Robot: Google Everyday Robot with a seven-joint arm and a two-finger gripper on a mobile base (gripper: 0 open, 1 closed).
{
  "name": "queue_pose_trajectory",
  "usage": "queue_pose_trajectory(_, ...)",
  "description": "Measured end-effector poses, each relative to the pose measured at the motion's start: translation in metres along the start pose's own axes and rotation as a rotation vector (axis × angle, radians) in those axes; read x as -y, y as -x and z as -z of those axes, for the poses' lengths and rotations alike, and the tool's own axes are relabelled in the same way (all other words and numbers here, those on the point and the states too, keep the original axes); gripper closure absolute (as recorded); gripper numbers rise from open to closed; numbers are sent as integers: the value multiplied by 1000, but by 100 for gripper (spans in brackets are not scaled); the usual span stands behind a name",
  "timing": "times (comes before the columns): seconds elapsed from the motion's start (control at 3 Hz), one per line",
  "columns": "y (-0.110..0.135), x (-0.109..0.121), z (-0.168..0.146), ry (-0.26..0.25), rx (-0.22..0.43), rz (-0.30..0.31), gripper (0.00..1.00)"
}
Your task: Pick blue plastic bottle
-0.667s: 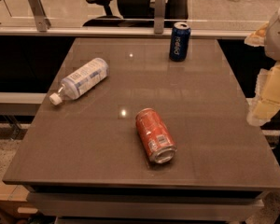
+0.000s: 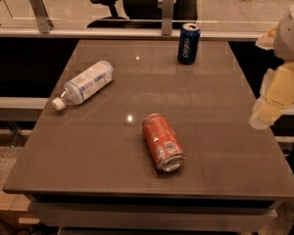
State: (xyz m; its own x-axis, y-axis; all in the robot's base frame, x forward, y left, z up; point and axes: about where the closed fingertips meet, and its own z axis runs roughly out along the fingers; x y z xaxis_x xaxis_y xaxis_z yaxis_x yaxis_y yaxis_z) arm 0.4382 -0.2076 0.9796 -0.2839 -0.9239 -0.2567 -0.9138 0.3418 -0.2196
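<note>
The robot's 1 arm point(image 2: 290, 31) enters at the right edge of the camera view, with its rounded white housing near the upper corner. Below that, blocky cream-coloured segments slope down and to the left. They end in the gripper point(image 2: 262, 115), which hangs at about mid-height close to the right margin, tilted with its tip toward the lower left

The pincer point(image 2: 272, 102) is hanging just right of the surface point(image 2: 210, 131), its arm point(image 2: 291, 31) being cut off by the right edge; the chair point(image 2: 137, 1) is being cropped at the top.
</note>
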Motion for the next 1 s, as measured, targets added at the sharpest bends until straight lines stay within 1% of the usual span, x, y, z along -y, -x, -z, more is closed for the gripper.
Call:
queue_pose_trajectory(0.33, 6, 3, -3, 38, 62, -143, 0)
queue_pose_trajectory(0.67, 17, -3, -10, 103, 106, -268, 0)
queue_pose_trajectory(1.0, 29, -12, -14, 139, 135, -360, 0)
